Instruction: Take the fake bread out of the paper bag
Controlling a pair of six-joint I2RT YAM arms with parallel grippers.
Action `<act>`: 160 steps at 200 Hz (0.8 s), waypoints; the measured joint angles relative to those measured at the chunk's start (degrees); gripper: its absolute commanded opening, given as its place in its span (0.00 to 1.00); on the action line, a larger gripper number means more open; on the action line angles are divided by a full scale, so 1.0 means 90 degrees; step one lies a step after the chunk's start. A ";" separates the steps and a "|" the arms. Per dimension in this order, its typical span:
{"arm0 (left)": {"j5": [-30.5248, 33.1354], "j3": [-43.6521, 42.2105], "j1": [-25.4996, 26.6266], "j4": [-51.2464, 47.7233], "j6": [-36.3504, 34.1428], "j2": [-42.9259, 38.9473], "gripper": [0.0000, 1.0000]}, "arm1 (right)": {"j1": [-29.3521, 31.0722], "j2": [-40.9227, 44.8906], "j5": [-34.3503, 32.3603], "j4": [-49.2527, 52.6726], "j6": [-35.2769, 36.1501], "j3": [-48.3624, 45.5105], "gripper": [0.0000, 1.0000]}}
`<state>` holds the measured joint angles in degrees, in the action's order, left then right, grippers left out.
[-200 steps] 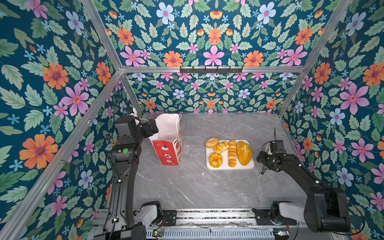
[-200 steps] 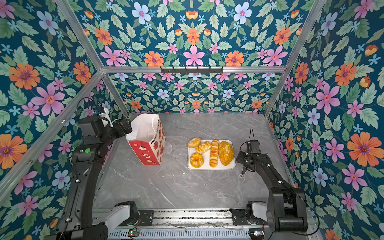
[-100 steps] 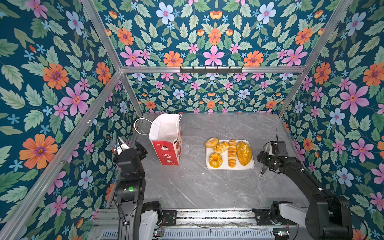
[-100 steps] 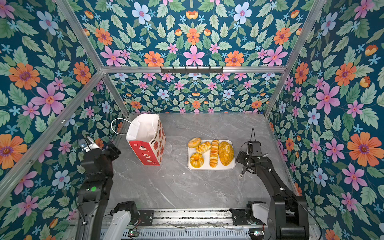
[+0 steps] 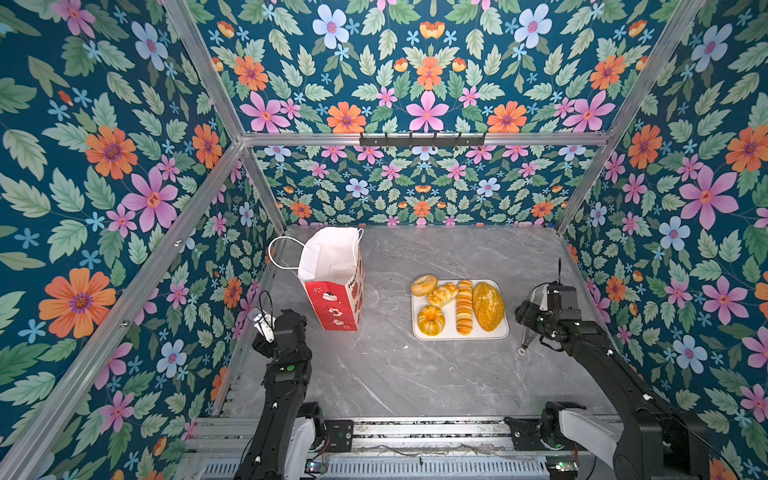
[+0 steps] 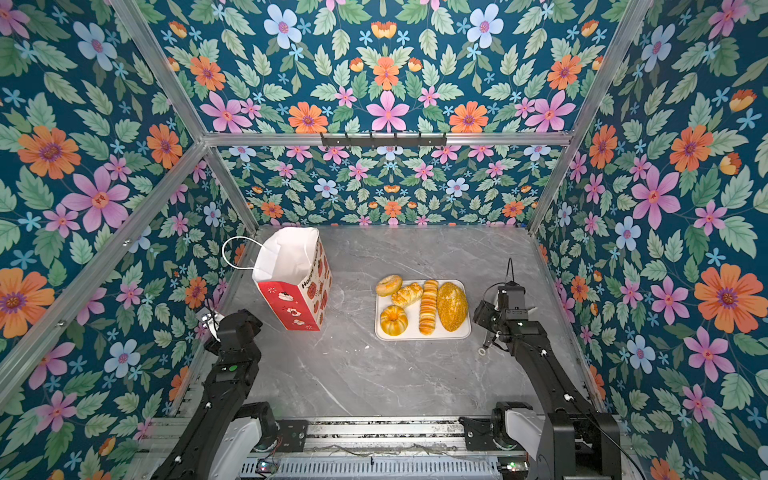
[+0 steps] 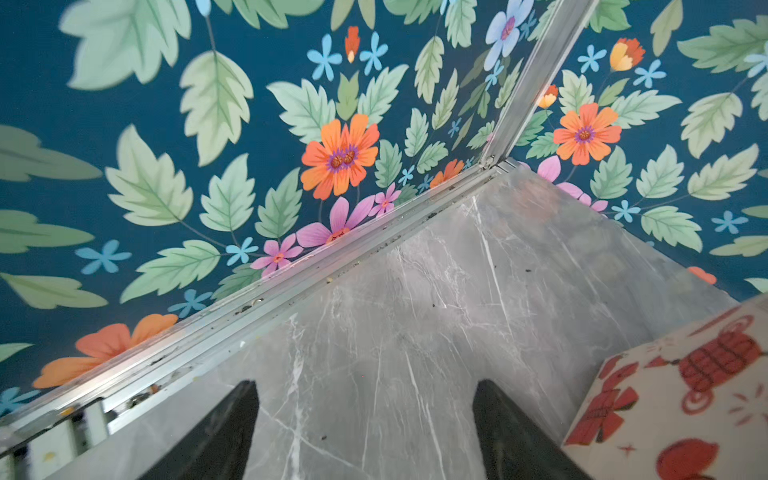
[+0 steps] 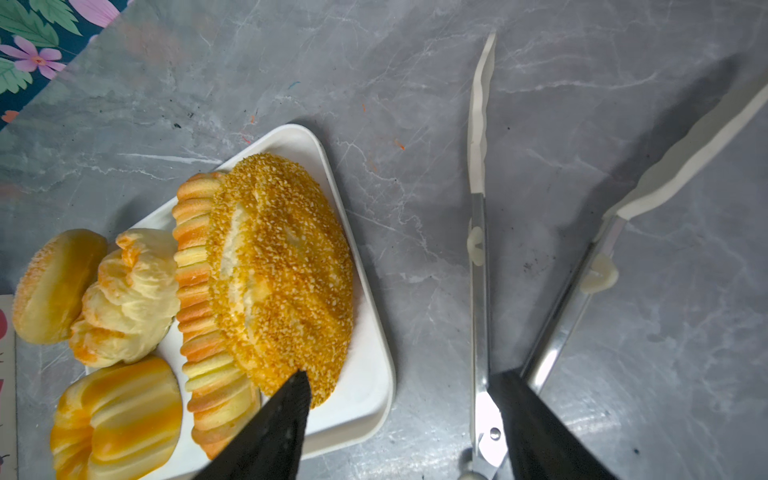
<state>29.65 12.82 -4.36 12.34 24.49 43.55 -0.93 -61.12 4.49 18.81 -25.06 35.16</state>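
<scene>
Since the fake bread lay on the tray outside the paper bag, we judged the task done; left tool and right tool, both spread, needed only retreat.

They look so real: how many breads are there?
5, all on the white tray: bagel back left, pastry beside it, ring bun front left, ridged loaf middle, seeded loaf right. The bag may hide more.

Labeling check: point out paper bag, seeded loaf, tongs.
paper bag (image 5: 332,305): in a top view, red front face.
seeded loaf (image 8: 282,270): right wrist view, crust middle.
tongs (image 8: 478,311): right wrist view, steel arm.
</scene>
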 measured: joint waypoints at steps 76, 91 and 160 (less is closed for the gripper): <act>-0.1535 -0.0682 -0.0005 0.3854 -0.1273 0.2127 0.90 | 0.0010 0.0379 0.0019 -0.0240 0.0141 -0.0131 0.72; -0.1841 -0.0733 -0.0007 0.4503 -0.1452 0.2509 0.90 | 0.0019 0.0432 -0.0012 -0.0267 0.0143 -0.0163 0.72; -0.2900 -0.0406 -0.0007 0.6535 -0.1948 0.4442 0.94 | 0.0185 0.0529 -0.0389 -0.0831 0.0495 -0.0316 0.72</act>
<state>3.55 9.17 -4.43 71.16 6.96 83.53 0.73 -56.36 0.99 11.33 -20.60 32.32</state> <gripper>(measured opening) 0.938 0.720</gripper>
